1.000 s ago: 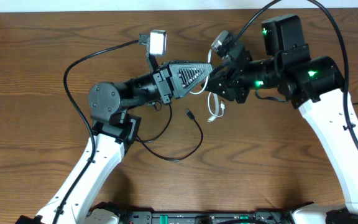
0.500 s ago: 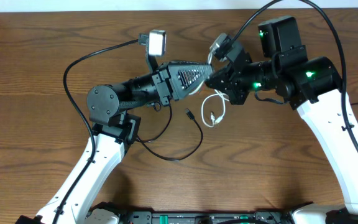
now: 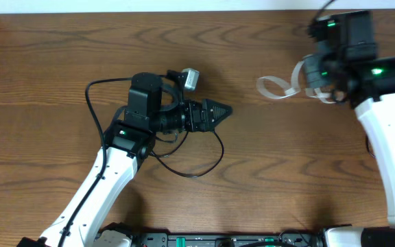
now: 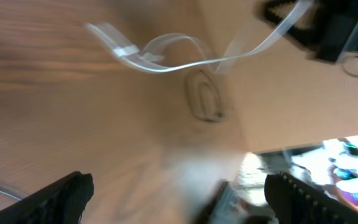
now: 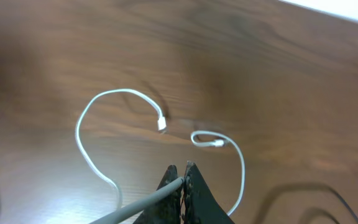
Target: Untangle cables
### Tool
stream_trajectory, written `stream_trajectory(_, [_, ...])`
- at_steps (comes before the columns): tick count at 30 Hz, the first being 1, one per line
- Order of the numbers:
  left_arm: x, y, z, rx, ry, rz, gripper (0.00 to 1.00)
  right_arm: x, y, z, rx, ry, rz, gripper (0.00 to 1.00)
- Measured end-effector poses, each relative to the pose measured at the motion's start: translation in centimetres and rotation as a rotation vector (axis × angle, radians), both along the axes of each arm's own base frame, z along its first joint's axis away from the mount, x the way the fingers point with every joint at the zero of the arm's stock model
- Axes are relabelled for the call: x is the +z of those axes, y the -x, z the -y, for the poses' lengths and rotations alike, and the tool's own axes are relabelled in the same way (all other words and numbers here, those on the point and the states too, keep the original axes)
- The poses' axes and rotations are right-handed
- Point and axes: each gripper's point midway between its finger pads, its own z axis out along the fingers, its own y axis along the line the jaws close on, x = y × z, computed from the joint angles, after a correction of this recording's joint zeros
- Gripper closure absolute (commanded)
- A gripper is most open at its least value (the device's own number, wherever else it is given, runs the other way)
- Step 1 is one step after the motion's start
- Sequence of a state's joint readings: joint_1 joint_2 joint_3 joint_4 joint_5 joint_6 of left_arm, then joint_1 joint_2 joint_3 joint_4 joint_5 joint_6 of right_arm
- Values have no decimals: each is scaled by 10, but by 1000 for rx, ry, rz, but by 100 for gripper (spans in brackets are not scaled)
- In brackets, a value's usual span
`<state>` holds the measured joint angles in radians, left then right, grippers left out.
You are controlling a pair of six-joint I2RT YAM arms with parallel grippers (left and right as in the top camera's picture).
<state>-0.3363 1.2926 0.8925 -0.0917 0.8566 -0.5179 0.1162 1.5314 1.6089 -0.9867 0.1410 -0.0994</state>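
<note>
Overhead, the left arm lies across the left half of the brown wooden desk (image 3: 46, 62), its forearm pointing right and ending in the left claw (image 3: 226, 110) near the middle of the desk. From above, that claw looks like a single tapered point. The left wrist view shows its two fingers (image 4: 61, 199) spread far apart at the bottom corners, so the claw is open and nothing sits between them. The black cable (image 3: 190, 176) lies flat on the desk just below and beside this claw. It curves down from under the claw, sweeps round in an open loop and runs back toward the arm's base; its upper end is hidden beneath the claw. A thicker black wire (image 3: 88, 96) belonging to the arm arches over the arm's left side. Further right, well apart from the black cable and not touching it, is the white cable (image 5: 78, 134). It is smeared by motion blur in the overhead and left wrist views. The right wrist view shows it sharply: one strand bends round in a wide loop to a small plug, and the other plug end curls in a small hook just beside the first. Shadows fall a little off to the side of both strands, and whether the cable touches the desk cannot be told. At the upper right, the right claw (image 5: 182, 171) has its fingers pressed together, pinching the white cable at a point between its two ends.
</note>
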Motion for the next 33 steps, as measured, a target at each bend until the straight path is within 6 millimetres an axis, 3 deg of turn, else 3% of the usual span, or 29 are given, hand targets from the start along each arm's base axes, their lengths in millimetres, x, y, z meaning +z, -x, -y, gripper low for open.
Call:
stream_trajectory(3, [-23,-9,-18,88,-117,-17,6,1,0,51,-154,6,5,99])
stream_trajectory(8, [-64,-20,-71,279,-338,-99,5,3,15,140,-413,10,23,99])
stream_trajectory(14, [-98,-22,-154,527,-575,-217,5,4,49,221,-710,-41,54,99])
stream_trajectory(17, [-101,-24,-179,597,-622,-230,4,5,66,249,-841,-71,75,99])
stream_trajectory(18, [-102,-25,-184,608,-634,-227,4,5,73,258,-892,-87,85,90])
stream_trajectory(19, [-102,-25,-186,612,-640,-226,4,5,76,263,-927,-102,94,67])
stream_trajectory(20, [-102,-25,-188,615,-648,-222,4,4,77,265,-949,-121,103,48])
stream_trajectory(23, [-103,-24,-190,606,-666,-213,3,1,61,240,-856,-278,105,31])
stream_trajectory(26, [-103,-24,-191,582,-687,-192,3,-3,47,199,-696,-435,62,29])
stream_trajectory(27, [-103,-24,-191,571,-695,-184,3,-5,42,170,-595,-507,16,28])
stream_trajectory(33, [-126,-25,-197,514,-789,-199,3,-12,43,78,-282,-578,-142,27])
